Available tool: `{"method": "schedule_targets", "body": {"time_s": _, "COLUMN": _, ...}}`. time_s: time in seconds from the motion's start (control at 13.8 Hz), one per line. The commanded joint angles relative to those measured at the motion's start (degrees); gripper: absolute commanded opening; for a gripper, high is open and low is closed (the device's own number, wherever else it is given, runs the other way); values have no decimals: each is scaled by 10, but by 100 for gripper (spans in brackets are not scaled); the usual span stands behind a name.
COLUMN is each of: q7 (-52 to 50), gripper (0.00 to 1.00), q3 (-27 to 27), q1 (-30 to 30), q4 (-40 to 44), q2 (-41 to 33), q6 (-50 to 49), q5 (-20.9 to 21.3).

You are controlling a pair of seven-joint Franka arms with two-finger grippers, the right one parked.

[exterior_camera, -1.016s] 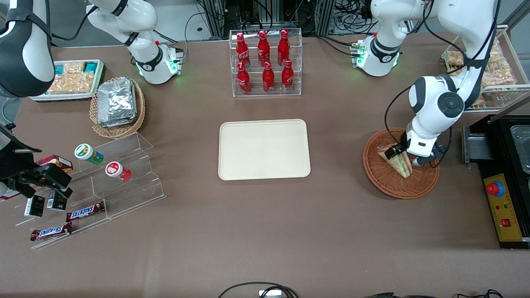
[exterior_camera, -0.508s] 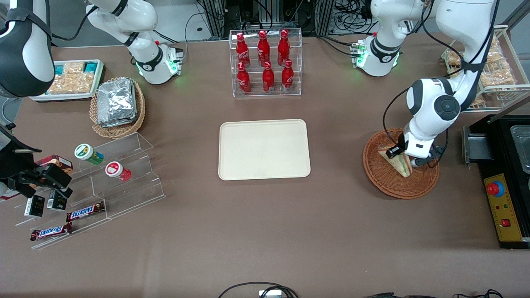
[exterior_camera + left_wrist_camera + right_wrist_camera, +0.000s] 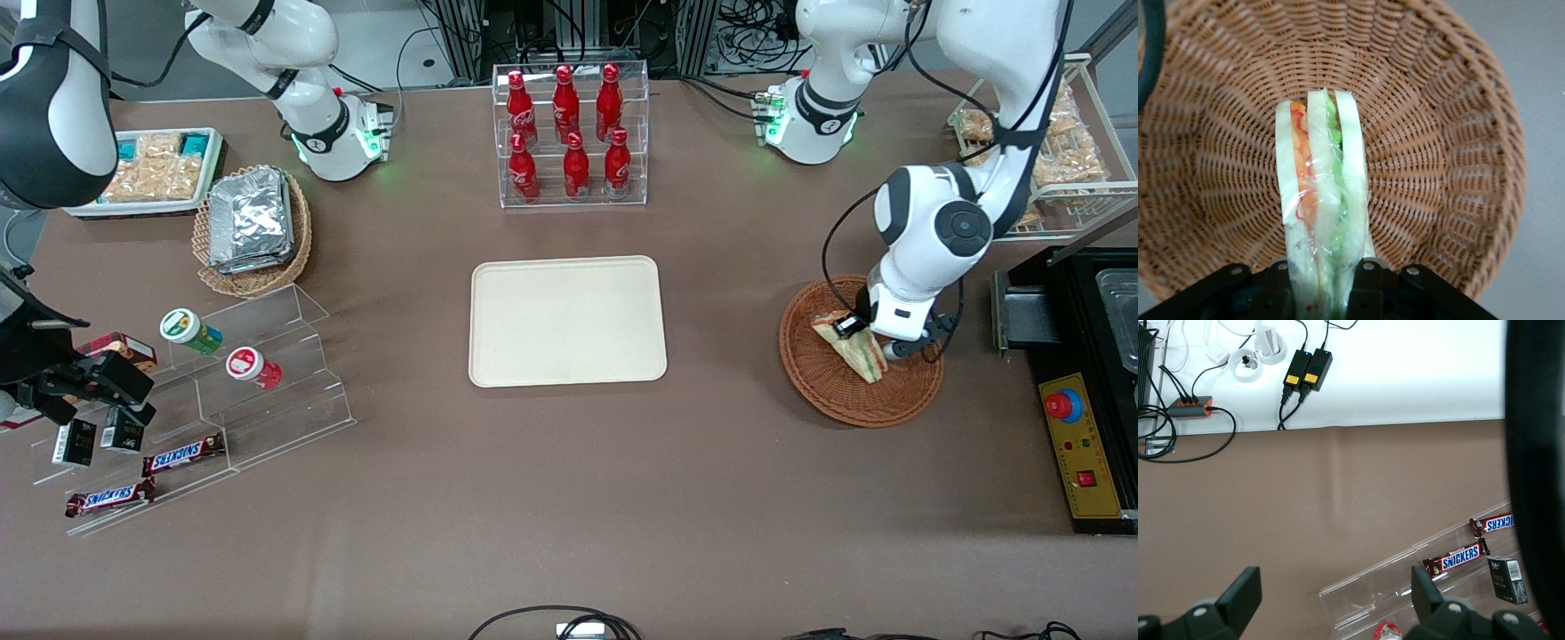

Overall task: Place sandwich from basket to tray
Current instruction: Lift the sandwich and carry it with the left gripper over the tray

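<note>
Working-arm end of table: round, shallow, reddish-brown wicker basket [image 3: 861, 391] on brown tabletop [image 3: 569, 498]. Inside it, a small triangular wedge sandwich [image 3: 855, 348] of pale bread in clear film, standing on edge, orange-red and green filling layers showing along the cut face. Seen closer from the wrist: sandwich [image 3: 1323, 200] upright over the woven basket floor [image 3: 1438, 133], bread slices vertical, film glinting.

Left arm's black two-finger gripper [image 3: 876, 340] down in the basket, jaws pinching the sandwich from both flat sides; wrist view shows gripper [image 3: 1323, 287] with a black finger [image 3: 1365, 283] pressed against the outer bread slice. Sandwich base still touches the wicker.

Flat cream-beige rectangular tray [image 3: 567, 321] with rounded corners and low rim at table centre, well apart from basket, toward the parked arm's end from it. Nothing resting on its surface.

Farther from the front camera than the tray: clear acrylic rack of red bottles [image 3: 570, 133]. Toward the parked arm's end: lighter tan wicker basket with silver foil packets [image 3: 252, 222], clear stepped display stand [image 3: 267, 373].
</note>
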Motion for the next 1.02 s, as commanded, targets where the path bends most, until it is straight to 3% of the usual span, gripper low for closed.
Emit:
{"method": "schedule_targets", "body": {"time_s": 0.0, "q7": 21, "gripper": 0, "q3": 5, "q1": -8, "q4": 58, "q2": -55, "q6": -125, "q5": 10}}
{"method": "schedule_targets", "body": {"time_s": 0.29, "q7": 26, "gripper": 0, "q3": -36, "q1": -10, "q4": 190, "q2": -50, "q6": -270, "q5": 10}}
{"method": "schedule_targets", "body": {"time_s": 0.65, "q7": 25, "gripper": 0, "q3": -134, "q1": -10, "q4": 236, "q2": -31, "q6": -268, "q5": 15}}
{"method": "schedule_targets", "body": {"time_s": 0.8, "q7": 20, "gripper": 0, "q3": -174, "q1": -10, "q4": 245, "q2": -21, "q6": -265, "q5": 54}}
{"method": "schedule_targets", "body": {"time_s": 0.94, "q7": 17, "gripper": 0, "q3": -215, "q1": -10, "q4": 270, "q2": 10, "q6": -265, "q5": 66}}
